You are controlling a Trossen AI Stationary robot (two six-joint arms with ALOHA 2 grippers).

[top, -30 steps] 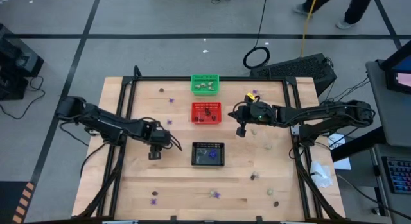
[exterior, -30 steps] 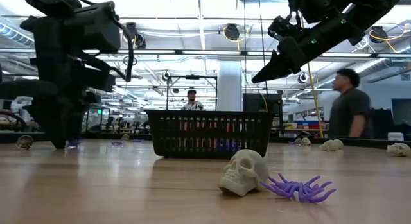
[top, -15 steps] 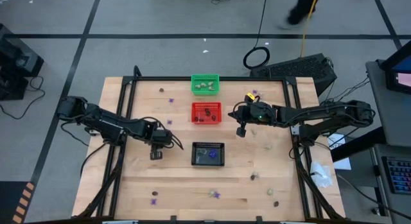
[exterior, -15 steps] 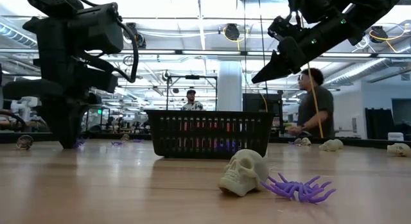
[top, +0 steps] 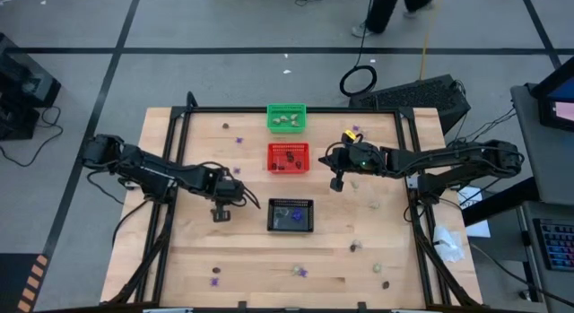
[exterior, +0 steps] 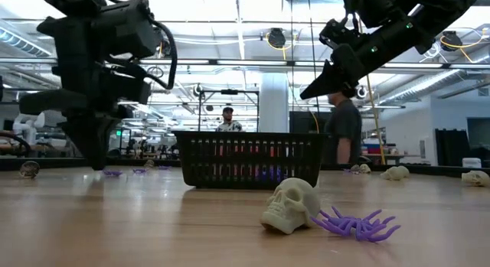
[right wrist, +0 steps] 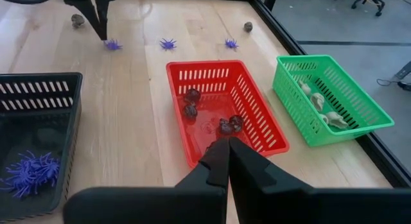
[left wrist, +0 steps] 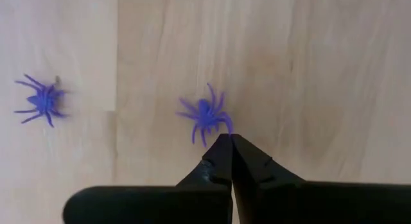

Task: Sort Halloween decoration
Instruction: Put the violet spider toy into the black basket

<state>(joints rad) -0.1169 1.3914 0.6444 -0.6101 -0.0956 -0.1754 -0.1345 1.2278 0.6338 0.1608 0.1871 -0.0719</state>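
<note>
The Halloween decoration lies scattered over the wooden table: purple spiders, cream skulls and dark brown bits. My left gripper [top: 221, 213] is left of the black basket [top: 291, 215], pointing down and shut at one purple spider [left wrist: 205, 115]. A second spider [left wrist: 41, 101] lies on the wood close by. My right gripper [top: 338, 182] hangs shut, high above the table [exterior: 308, 93], right of the red basket [top: 288, 157], with nothing seen between its fingers. The red basket holds brown trinkets [right wrist: 228, 124], the green basket [top: 287, 117] cream ones, and the black basket purple spiders [right wrist: 29, 171]. My left gripper meets the end of one spider leg [left wrist: 225, 123] with the tips of its shut fingers [left wrist: 221, 147], coming from above and pointing down. Whether the leg is pinched between the tips or only touched, I cannot tell. The spider's body lies flat on the table.
A cream skull [exterior: 291, 206] and a purple spider [exterior: 356, 223] lie near the table's front edge, with more trinkets [top: 386, 283] around them. Two further spiders [right wrist: 168, 43] lie toward the left edge. A person [exterior: 344, 133] walks behind the table.
My left gripper has shut its fingers and shifted a little toward the black basket. In the low view the purple spider beside its tips has slid the same way along the table. The person in the background has walked across.
</note>
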